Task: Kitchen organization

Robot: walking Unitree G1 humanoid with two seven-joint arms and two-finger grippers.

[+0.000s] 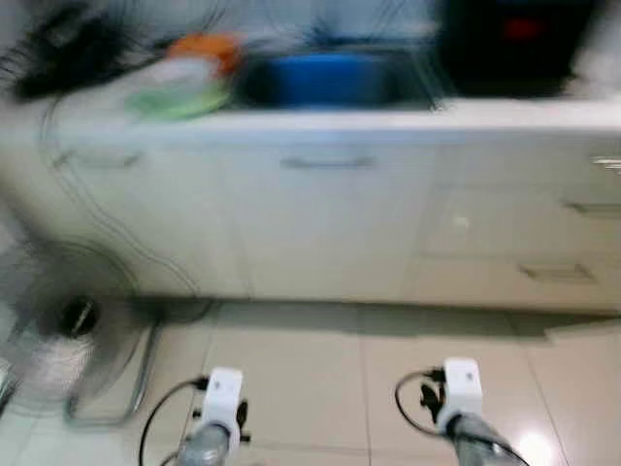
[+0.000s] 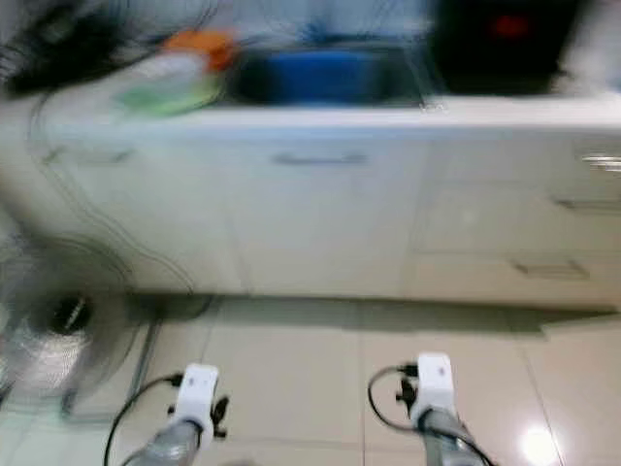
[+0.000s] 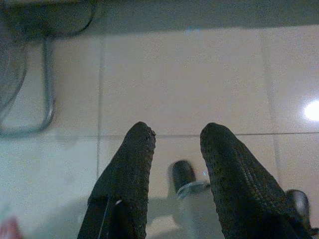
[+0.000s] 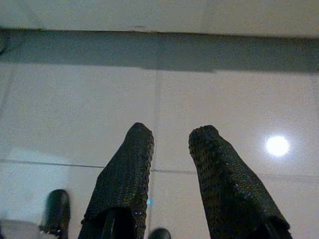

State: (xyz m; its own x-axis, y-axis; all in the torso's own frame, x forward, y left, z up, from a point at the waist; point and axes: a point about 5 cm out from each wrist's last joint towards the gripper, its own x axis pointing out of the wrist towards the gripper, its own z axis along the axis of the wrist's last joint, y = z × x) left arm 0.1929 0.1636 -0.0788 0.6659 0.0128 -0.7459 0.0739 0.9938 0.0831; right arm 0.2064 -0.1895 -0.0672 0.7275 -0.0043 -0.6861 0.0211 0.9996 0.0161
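Left claw (image 3: 172,149) hangs low over the tiled floor (image 3: 184,79) with its two black fingers a moderate gap apart and nothing between them; the right claw (image 4: 172,144) hangs likewise, parted and empty, beside it.

Judging by this, the organizing has hardly begun: both claws are empty and the robot stands short of the white cabinets (image 1: 330,223).

Going left to right along the blurred worktop (image 1: 320,121): a dark tangle at the far left, a green plate (image 1: 175,100) with an orange thing (image 1: 204,49) behind it, a blue basin (image 1: 320,78) in the sink, then a black appliance (image 1: 514,44).

On the floor at the left stands a fan (image 1: 68,340).

All the kitchen things lie well above and ahead of both claws, out of reach for now.
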